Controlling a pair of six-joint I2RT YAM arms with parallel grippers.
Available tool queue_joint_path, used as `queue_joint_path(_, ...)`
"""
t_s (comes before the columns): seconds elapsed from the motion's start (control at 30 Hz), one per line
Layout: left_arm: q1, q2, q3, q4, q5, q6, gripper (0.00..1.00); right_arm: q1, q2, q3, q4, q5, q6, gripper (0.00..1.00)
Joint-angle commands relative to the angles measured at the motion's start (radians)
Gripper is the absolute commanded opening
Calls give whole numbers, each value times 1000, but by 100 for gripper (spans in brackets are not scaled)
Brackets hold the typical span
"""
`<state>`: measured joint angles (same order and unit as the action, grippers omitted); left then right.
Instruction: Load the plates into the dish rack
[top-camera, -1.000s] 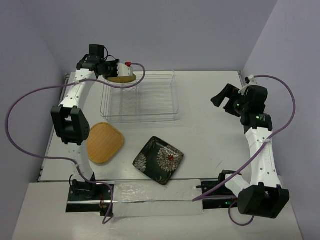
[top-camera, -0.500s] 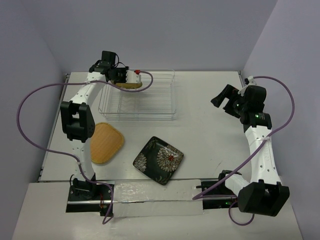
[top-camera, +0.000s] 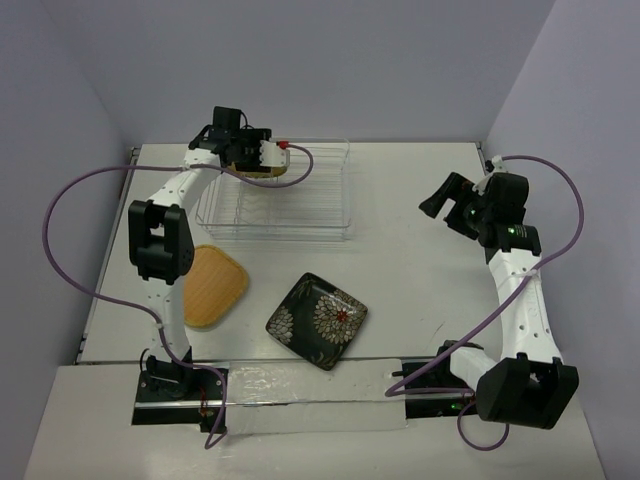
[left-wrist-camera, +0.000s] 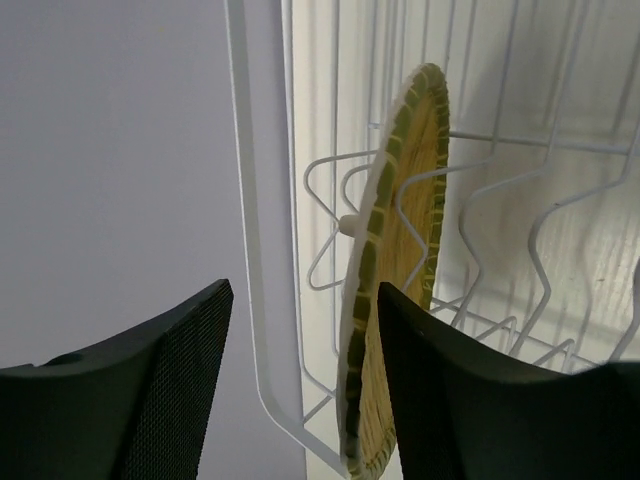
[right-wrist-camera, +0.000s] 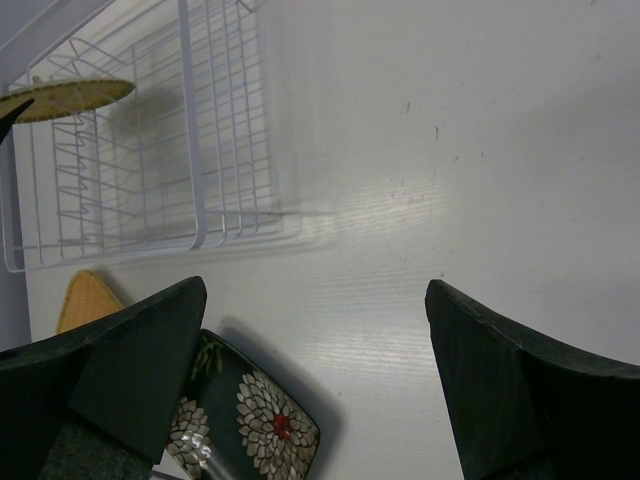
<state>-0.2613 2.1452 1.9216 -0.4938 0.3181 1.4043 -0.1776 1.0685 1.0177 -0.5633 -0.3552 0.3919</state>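
The left hand (left-wrist-camera: 302, 290) is up at the far left corner of the dish rack (top-camera: 320, 200), and its two dark fingers are parted around the small yellow plate (left-wrist-camera: 400, 250). The plate stands on its edge among the wire prongs, just inside the rack's side wall and leaning a little. One finger (left-wrist-camera: 170, 380) is plainly clear of the plate, with the rack's wall wire showing in the gap. The other finger (left-wrist-camera: 460, 400) sits right against the plate's face, and I cannot tell whether it touches. The hand does not look to be gripping the plate.

The right hand (top-camera: 445, 200) hangs over the right side of the counter (top-camera: 420, 290), well apart from the rack, spread wide and holding nothing.

The black square plate (top-camera: 317, 320) with white flowers lies flat on the counter in front of the rack. The tan bamboo plate (top-camera: 212, 285) lies flat to its left, near the left arm.
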Motion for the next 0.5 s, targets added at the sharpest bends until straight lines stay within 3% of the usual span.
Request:
queue_joint_path(0.0, -7, -26, -6, 152, -11, -80, 74, -3, -45, -14, 3, -3, -2, 97)
queue_joint_path(0.47, 33, 26, 75, 333, -12, -186, 81, -3, -35, -3, 0, 0, 6, 97)
